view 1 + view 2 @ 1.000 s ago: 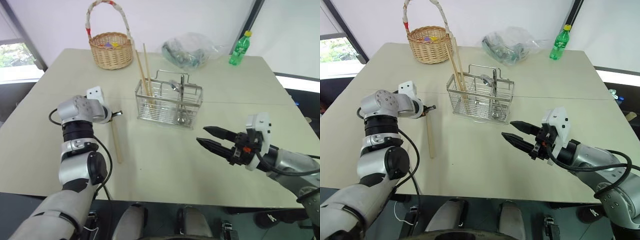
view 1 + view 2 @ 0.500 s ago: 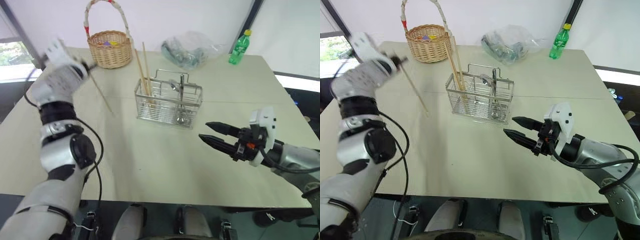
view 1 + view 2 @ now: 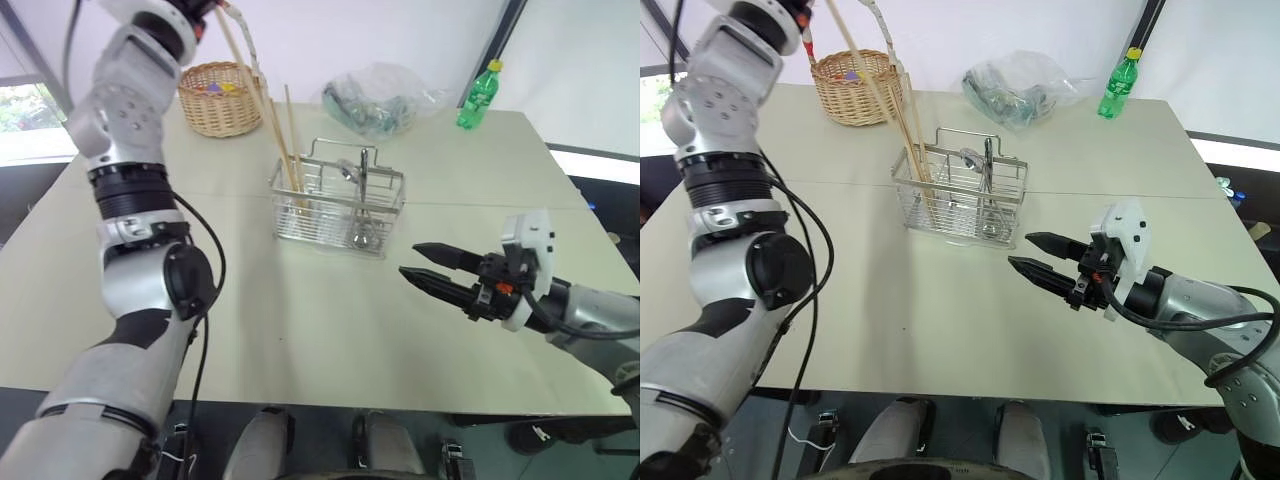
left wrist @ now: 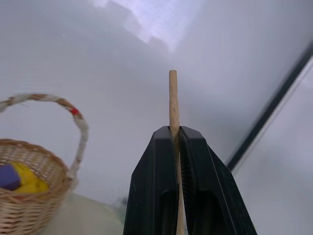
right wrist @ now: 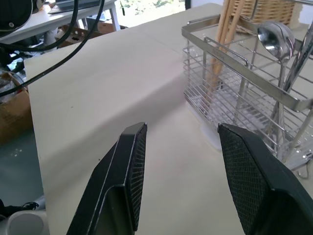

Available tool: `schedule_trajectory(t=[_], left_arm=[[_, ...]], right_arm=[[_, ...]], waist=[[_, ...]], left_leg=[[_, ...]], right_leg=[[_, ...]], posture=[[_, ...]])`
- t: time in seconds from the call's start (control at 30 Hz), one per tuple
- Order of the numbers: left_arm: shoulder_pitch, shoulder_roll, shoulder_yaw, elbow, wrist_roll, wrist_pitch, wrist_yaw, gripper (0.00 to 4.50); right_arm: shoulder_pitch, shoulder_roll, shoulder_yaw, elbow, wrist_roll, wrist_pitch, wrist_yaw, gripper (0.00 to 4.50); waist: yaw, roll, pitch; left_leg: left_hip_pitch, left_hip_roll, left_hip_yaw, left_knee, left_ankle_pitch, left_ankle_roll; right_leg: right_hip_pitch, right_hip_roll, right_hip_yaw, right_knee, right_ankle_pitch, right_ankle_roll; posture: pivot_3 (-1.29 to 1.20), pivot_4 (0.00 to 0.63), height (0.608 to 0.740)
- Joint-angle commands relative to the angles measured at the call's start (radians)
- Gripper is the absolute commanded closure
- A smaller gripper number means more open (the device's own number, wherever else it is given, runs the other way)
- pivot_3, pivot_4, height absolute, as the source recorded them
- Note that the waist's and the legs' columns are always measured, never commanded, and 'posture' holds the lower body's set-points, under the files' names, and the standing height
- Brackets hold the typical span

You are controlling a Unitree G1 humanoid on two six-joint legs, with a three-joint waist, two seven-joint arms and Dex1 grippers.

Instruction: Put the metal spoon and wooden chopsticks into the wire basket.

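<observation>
Left tool [image 4: 175, 147] raised high, clamped on one chopstick [image 3: 250, 75]; stick slants from tool down toward basket [image 3: 338, 205], lower tip near two chopsticks [image 3: 292, 140] standing in its end compartment nearest left tool. Spoon [image 5: 275, 36] in basket, bowl up, in compartment toward right tool. Right tool [image 3: 418, 264] half spread, empty, well above counter [image 3: 300, 330], just short of basket. I judge left arm must bring stick upright over basket's near end, then release.
</observation>
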Motion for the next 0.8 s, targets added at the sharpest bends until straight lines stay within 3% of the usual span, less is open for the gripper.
schedule_trajectory(t=[0.03,0.3,0.43,0.5,0.63,0.8], left_arm=[[0.026,-0.024,-0.088,-0.068,0.029,-0.029,-0.044,4.48],[0.161,-0.086,-0.243,-0.144,0.103,-0.116,-0.134,4.48],[0.207,-0.099,-0.262,-0.171,0.111,-0.145,-0.154,3.04],[0.224,-0.104,-0.264,-0.189,0.103,-0.149,-0.158,1.86],[0.246,-0.113,-0.241,-0.230,0.078,-0.140,-0.146,0.03],[0.237,-0.038,-0.212,-0.282,0.059,-0.096,-0.175,0.03]], right_arm=[[0.016,0.005,-0.047,-0.046,0.029,-0.009,-0.024,2.13],[0.056,0.009,-0.079,-0.073,0.046,-0.018,-0.060,2.13],[0.063,0.008,-0.090,-0.074,0.056,-0.023,-0.070,2.13],[0.066,0.006,-0.093,-0.072,0.056,-0.025,-0.069,2.13],[0.054,0.003,-0.091,-0.060,0.051,-0.029,-0.065,2.13],[0.022,-0.019,-0.094,-0.022,0.021,-0.039,-0.030,2.13]], waist=[[0.000,0.000,0.000],[0.000,0.001,0.000],[0.000,0.001,0.000],[0.000,0.001,0.000],[0.001,0.001,0.000],[-0.003,0.001,0.000]], left_leg=[[0.000,0.000,0.000,0.000,0.000,0.000],[0.000,0.000,0.000,0.000,0.000,0.000],[0.000,0.000,0.000,0.000,0.000,0.000],[0.000,0.000,0.000,0.000,0.000,0.000],[0.000,0.000,0.000,0.000,0.000,0.001],[0.000,0.000,0.000,0.000,0.000,0.001]], right_leg=[[0.000,0.000,0.000,0.000,0.000,0.000],[0.000,0.001,0.000,0.000,0.000,0.000],[0.000,0.000,0.000,0.000,0.000,0.000],[0.000,0.000,0.000,0.000,0.000,0.000],[0.001,0.000,0.000,0.000,0.000,0.000],[0.000,0.001,0.000,0.000,0.000,0.000]], posture=[[0.00,0.150,0.661],[0.00,0.150,0.661],[0.00,0.150,0.661],[0.00,0.150,0.661],[0.00,0.150,0.661],[0.00,0.150,0.661]])
